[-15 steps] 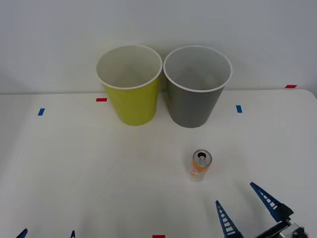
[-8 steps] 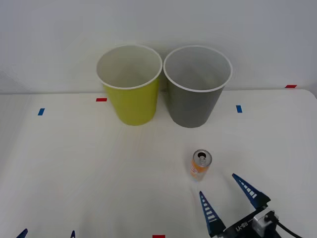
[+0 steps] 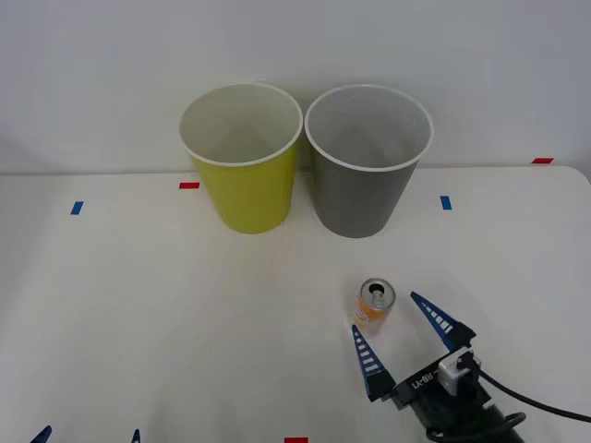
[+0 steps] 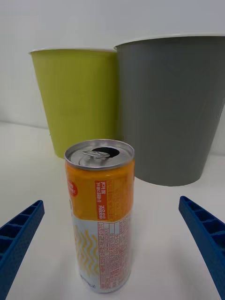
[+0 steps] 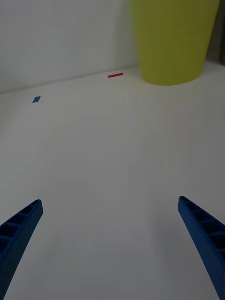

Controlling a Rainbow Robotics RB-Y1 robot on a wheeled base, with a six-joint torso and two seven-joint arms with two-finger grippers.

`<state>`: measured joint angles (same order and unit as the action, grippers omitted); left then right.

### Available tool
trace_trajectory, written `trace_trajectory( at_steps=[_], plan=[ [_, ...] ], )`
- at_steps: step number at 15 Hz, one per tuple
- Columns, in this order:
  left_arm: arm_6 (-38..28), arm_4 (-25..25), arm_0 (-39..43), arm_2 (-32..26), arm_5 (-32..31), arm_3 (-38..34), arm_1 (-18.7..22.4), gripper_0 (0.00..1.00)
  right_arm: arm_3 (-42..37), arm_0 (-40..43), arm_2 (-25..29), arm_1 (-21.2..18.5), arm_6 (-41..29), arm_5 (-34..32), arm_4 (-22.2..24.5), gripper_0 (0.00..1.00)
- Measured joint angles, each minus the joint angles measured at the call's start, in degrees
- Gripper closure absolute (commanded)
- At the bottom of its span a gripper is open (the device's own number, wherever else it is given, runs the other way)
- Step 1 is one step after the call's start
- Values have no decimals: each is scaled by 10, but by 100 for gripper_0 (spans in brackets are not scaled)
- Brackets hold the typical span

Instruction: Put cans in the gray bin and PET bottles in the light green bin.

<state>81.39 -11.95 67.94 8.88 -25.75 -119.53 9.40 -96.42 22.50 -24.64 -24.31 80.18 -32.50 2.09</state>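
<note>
Left gripper (image 3: 88, 436) sits at the lower left edge of the front view, just two blue tips showing, well apart. From its own wrist camera the fingers (image 5: 18, 234) are spread wide over bare table (image 3: 138, 314), nothing between them. Reads as parked, out of the working lane.

Small blue tape mark (image 3: 77, 208) at left middle and red tape mark (image 3: 189, 185) just left of the bins look like placement references.

Light green bin (image 3: 246, 189) is upper centre, upright, mouth open. Gray bin (image 3: 360, 189) stands right beside it to the right, rims nearly touching, also upright. Side by side at the back of the table means both drop targets share one reach.

Can (image 3: 375, 307) stands upright in the lower centre-right, below the gray bin and well clear of it, pull-tab end up. Upright makes it an easy side grab.

Right gripper (image 3: 406, 337) is low, lower right of the frame, pointed up-left at the can. Fingers (image 4: 18, 234) are open wide, one tip on each side of the can's near side, not touching. The wrist view puts the can (image 4: 101, 215) roughly between the tips but ahead of them, gray bin (image 4: 173, 108) behind to the right.

My read: pre-grasp alignment. It needs to advance until the can is between the pads, then close. Risk: a finger clips the slim can and tips it.
</note>
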Motion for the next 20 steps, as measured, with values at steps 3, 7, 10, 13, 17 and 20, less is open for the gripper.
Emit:
trace_trajectory(
  at_steps=[3, 7, 10, 13, 17, 20],
  plan=[
    [0, 0, 0, 0, 0, 0, 0, 0, 0, -27, -10, -5, -3, 31, -1, 0],
    [0, 0, 0, 0, 0, 0, 0, 0, 0, -47, -13, -1, -6, 54, -1, 0],
    [0, 0, 0, 0, 0, 0, 0, 0, 0, -49, -13, -2, -7, 59, -5, 0],
    [0, 0, 0, 0, 0, 0, 0, 0, 0, -52, -13, 0, -6, 66, -6, 0],
    [0, 0, 0, 0, 0, 0, 0, 0, 0, -56, -14, 7, -7, 70, -6, 10],
    [0, 0, 0, 0, 0, 0, 0, 0, 0, -56, -14, 8, -7, 71, -9, 93]
  ],
)
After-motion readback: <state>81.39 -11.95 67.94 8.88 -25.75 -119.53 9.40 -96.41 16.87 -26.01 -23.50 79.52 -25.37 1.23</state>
